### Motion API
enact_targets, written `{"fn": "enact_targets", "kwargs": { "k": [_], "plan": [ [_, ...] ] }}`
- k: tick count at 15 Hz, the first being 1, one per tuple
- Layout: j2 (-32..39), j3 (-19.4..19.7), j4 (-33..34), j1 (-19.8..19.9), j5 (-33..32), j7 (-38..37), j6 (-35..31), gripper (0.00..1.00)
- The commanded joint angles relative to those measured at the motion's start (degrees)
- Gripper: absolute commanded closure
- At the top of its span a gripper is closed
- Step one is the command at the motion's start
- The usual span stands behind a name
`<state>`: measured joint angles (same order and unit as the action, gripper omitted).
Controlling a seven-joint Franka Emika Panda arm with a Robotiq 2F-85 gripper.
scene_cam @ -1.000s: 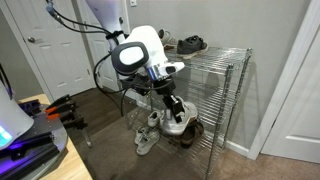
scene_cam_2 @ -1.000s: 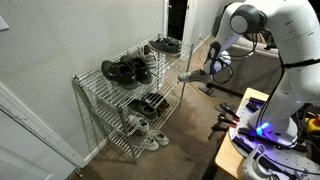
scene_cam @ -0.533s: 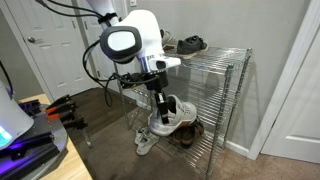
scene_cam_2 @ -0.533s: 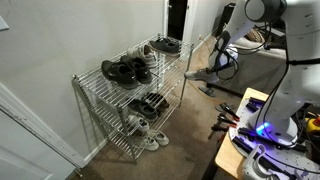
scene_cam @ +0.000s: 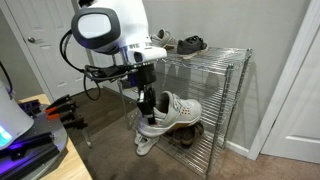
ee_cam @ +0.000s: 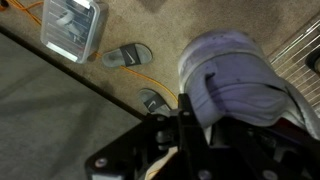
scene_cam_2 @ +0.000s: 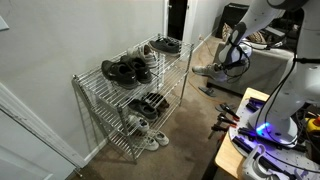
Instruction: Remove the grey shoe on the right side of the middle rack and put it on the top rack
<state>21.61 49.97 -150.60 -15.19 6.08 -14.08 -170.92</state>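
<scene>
Carpeted floor (scene_cam: 108, 150), arm (scene_cam: 108, 30) angled down, pincer (scene_cam: 150, 115) gripping grey shoe (scene_cam: 180, 110)

A grey slide sandal (ee_cam: 127, 54) lies on the brown carpet (ee_cam: 50, 110) near a clear plastic storage box (ee_cam: 72, 25). In an exterior view, two chunky black shoes (scene_cam_2: 125, 70) sit side by side.

white rounded arm (scene_cam: 105, 25) shells with black joint rings, black cables (scene_cam: 92, 82) alongside, a black end effector (scene_cam: 148, 112)
</scene>
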Motion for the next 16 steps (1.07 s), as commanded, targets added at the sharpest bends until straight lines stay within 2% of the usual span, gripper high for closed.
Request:
{"fn": "enact_targets", "kwargs": {
  "k": [1,5,6,9,11,13,15,16],
  "plan": [
    [-8.2,9.0,-7.8,-6.3,-1.4,0.0,-5.3,0.94],
    [-13.0,15.2,-11.5,-10.6,-0.6,1.0,-9.7,0.94],
    [-13.6,14.4,-8.9,-9.7,0.4,1.4,-7.9,0.94],
    [-18.2,17.3,-8.5,-12.4,-0.2,1.6,-8.1,0.94],
    [-21.4,20.5,-10.7,-15.6,-1.4,0.8,-11.1,0.94],
    [-22.5,20.6,-8.3,-16.5,-0.7,0.9,-10.3,0.94],
    [-23.3,20.1,-8.5,-17.5,-0.8,-0.8,-12.1,0.94],
    [-22.8,7.9,-7.5,-6.6,1.6,0.2,-12.7,0.94]
  ]
}}
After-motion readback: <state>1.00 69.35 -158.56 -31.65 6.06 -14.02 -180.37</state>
